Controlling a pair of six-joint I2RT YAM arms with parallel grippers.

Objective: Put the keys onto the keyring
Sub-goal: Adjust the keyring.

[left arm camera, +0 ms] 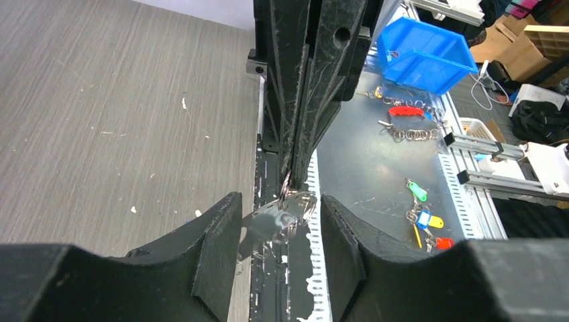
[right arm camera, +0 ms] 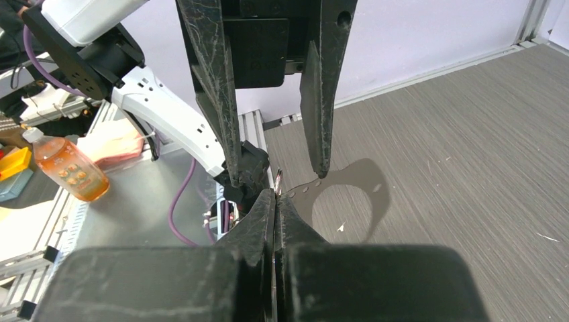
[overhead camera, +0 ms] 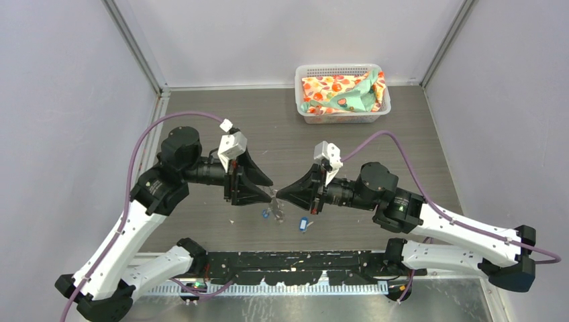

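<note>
The keyring (left arm camera: 297,203) hangs above the table between the two grippers, seen edge-on as a thin wire (right arm camera: 278,177) in the right wrist view. My right gripper (right arm camera: 275,196) is shut on the keyring; in the top view its tip (overhead camera: 280,194) meets the left one. My left gripper (left arm camera: 280,201) is open, its fingers on either side of the ring without pinching it, and it also shows in the top view (overhead camera: 269,190). Two blue-headed keys lie on the table below: one (overhead camera: 266,215) under the ring, one (overhead camera: 303,224) to its right.
A white basket (overhead camera: 305,115) with patterned cloth stands at the back right. The table's near edge and black rail (overhead camera: 295,258) lie just below the keys. Off the table are a blue bin (left arm camera: 423,54), bunches of coloured key tags (left arm camera: 427,219) and an orange bottle (right arm camera: 67,168).
</note>
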